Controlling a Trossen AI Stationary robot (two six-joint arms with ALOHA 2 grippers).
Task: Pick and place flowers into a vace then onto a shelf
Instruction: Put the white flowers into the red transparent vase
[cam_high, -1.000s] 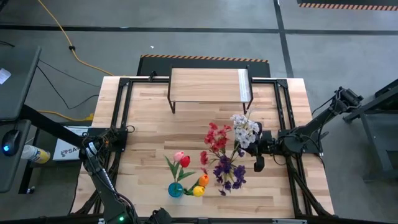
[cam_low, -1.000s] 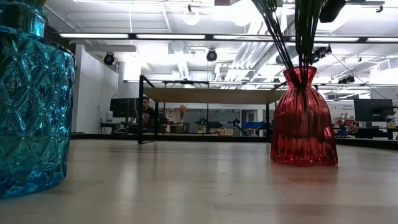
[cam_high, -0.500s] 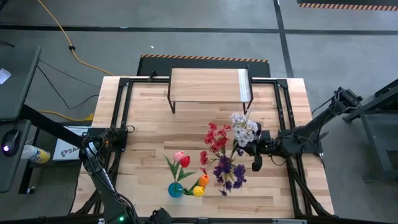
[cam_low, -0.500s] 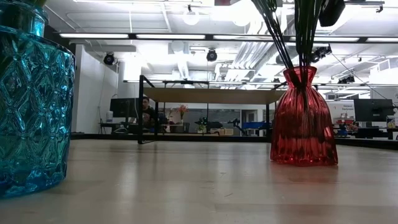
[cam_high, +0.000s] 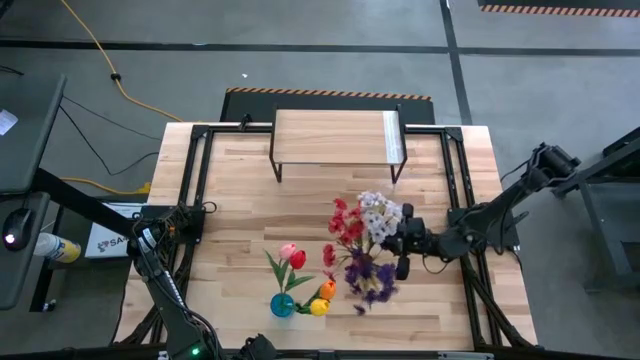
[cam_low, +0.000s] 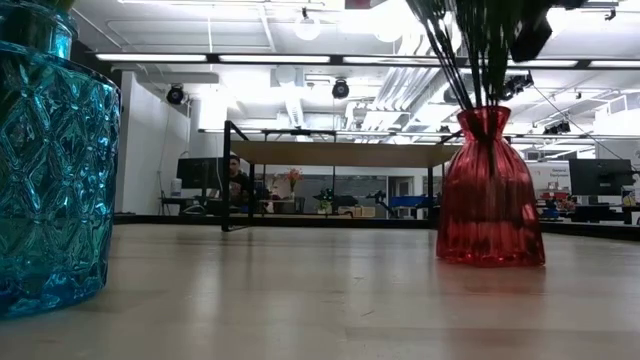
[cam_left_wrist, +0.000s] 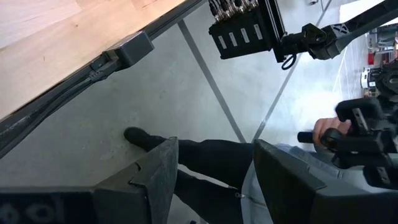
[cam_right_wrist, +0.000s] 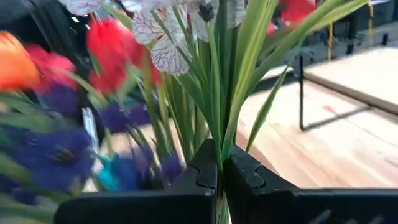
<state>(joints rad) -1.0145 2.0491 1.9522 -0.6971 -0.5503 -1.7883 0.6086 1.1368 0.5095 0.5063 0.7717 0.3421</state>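
- Since a second ago the right gripper (cam_high: 403, 243) has shifted left, in toward the sprig bunch (cam_high: 365, 250); the white blossoms (cam_high: 378, 212) have swung left with it, the purple ones (cam_high: 372, 278) are blurred, and the red vase (cam_low: 490, 192) sits very slightly further right in the low view.
- Right gripper: fingers (cam_right_wrist: 205, 171) pressed together on a green stem (cam_right_wrist: 218, 106) of the bunch, seen close in the right wrist view; white (cam_right_wrist: 168, 37), red (cam_right_wrist: 109, 43) and purple blossoms (cam_right_wrist: 56, 155) crowd just ahead of the fingers.
- Bunch stands in the red vase, right of centre on the table (cam_high: 240, 200); the gripper is at the bunch's right edge, touching it.
- Right arm (cam_high: 500, 210) reaches in from the table's right side, stretched low and leftward, wrist roughly level.
- Tulips (cam_high: 300, 270), pink, red, yellow and orange, sit in the blue vase (cam_high: 282, 305) near the front edge, left of the sprig bunch and apart from the gripper.
- Shelf (cam_high: 335, 138) stands at the table's far side, well apart from both vases; nothing visible on its top.
- Left gripper (cam_left_wrist: 214, 168): fingers apart, holding nothing, hanging off the table's left front side over the floor; a person's hand (cam_left_wrist: 326, 130) shows beyond it on a control handle.
- Left arm (cam_high: 160, 260) is folded back at the left edge, waiting.
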